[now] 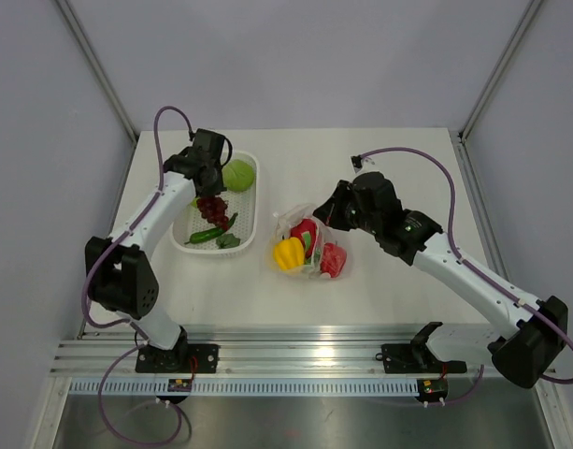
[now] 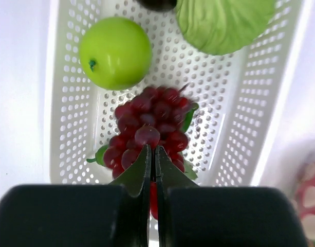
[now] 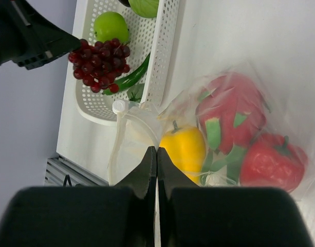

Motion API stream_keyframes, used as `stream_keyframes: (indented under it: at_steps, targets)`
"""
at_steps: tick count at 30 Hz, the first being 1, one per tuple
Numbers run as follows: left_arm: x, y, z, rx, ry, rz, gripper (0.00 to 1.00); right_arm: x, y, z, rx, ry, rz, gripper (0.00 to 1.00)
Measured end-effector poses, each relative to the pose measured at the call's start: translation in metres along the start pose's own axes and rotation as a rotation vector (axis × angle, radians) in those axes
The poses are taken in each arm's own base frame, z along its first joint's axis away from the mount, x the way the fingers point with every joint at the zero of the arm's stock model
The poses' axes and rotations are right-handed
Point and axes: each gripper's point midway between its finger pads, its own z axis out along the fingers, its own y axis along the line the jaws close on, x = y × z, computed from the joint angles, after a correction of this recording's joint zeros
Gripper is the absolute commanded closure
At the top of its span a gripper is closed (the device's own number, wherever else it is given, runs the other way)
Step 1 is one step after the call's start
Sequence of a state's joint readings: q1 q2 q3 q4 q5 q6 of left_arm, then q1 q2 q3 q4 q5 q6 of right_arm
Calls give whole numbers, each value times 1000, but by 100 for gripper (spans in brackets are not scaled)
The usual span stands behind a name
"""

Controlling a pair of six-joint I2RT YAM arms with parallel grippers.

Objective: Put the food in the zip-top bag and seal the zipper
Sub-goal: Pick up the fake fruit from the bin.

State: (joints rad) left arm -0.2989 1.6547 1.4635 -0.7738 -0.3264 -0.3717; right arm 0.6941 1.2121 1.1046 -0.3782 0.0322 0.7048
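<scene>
Left gripper (image 2: 153, 150): you have it clamped on the grapes (image 2: 147, 128) over the basket (image 2: 239, 118), likely to carry them across | Right gripper (image 3: 156, 150): pinched shut on the bag (image 3: 190, 95) lip near the zipper (image 3: 116, 139), seemingly to keep the mouth open | Bag: just beside basket, pepper (image 3: 184, 149) and red pieces (image 3: 270, 162) inside.

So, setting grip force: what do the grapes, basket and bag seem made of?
Grapes: probably glossy moulded plastic, each bead showing highlights. Basket: white perforated plastic, matte, looks rigid. Bag: thin clear film, crinkled and glinting.
</scene>
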Motion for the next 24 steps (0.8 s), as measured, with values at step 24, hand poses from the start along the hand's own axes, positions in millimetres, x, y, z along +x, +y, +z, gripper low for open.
stream_keyframes:
  at_steps: [24]
  targets:
    - [-48,-10,-111,238,-159,-54,100,11,5,51,-3,72,18,100]
